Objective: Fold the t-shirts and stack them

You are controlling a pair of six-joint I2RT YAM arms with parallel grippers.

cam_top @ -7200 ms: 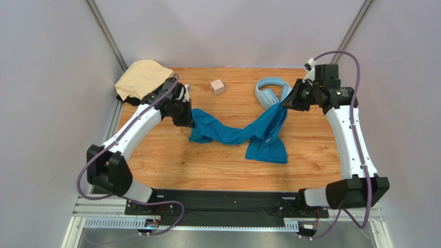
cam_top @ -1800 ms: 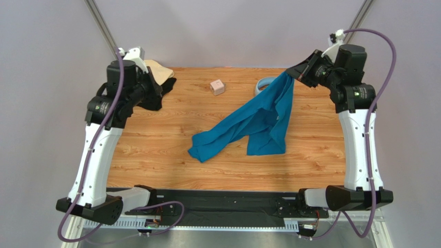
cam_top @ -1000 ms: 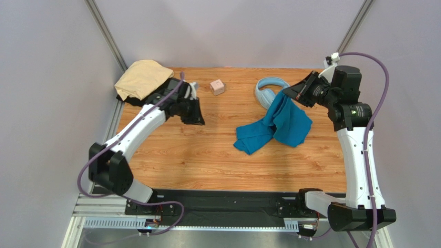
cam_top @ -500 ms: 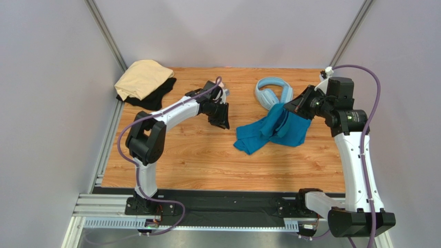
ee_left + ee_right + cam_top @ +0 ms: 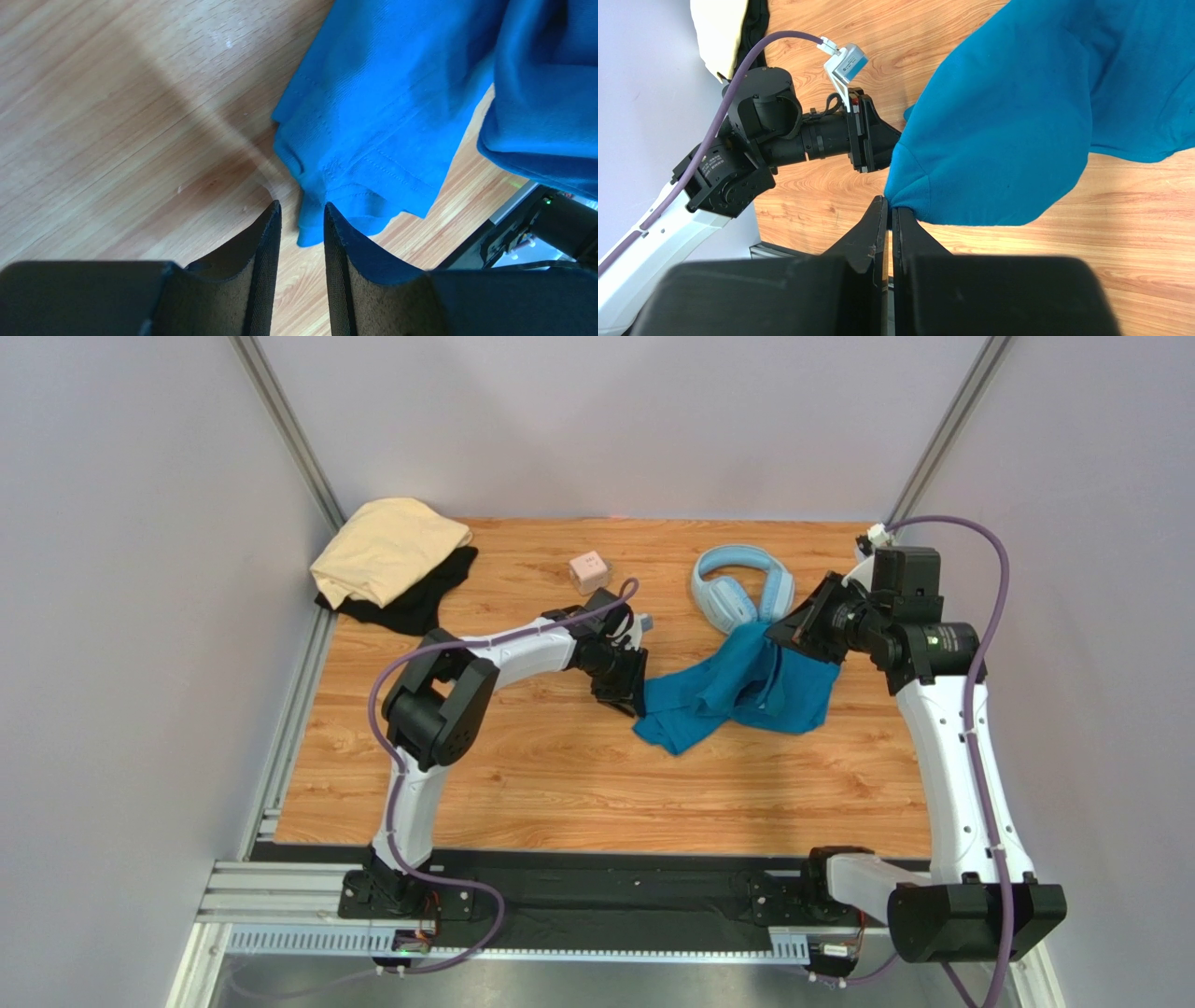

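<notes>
A teal-blue t-shirt (image 5: 730, 686) lies bunched on the wooden table right of centre. My right gripper (image 5: 797, 623) is shut on one edge of it and holds that edge up off the table; the wrist view shows the cloth (image 5: 1018, 119) pinched at the right gripper's (image 5: 890, 204) tips. My left gripper (image 5: 631, 697) is low at the shirt's left corner, jaws open. That corner (image 5: 312, 224) lies just ahead of and between the left gripper's (image 5: 302, 206) tips, not pinched. A pale tan t-shirt (image 5: 386, 546) lies on a black one (image 5: 421, 595) at the far left corner.
Light-blue headphones (image 5: 737, 581) lie at the back, just behind the teal shirt and close to the right gripper. A small pink cube (image 5: 589, 570) sits at the back centre. Grey walls stand close on both sides of the table (image 5: 491, 756).
My left arm has swung from near the tan shirt rightward across the table to the teal shirt's left corner, its jaws opening. The right gripper, still holding the shirt, has shifted slightly.
</notes>
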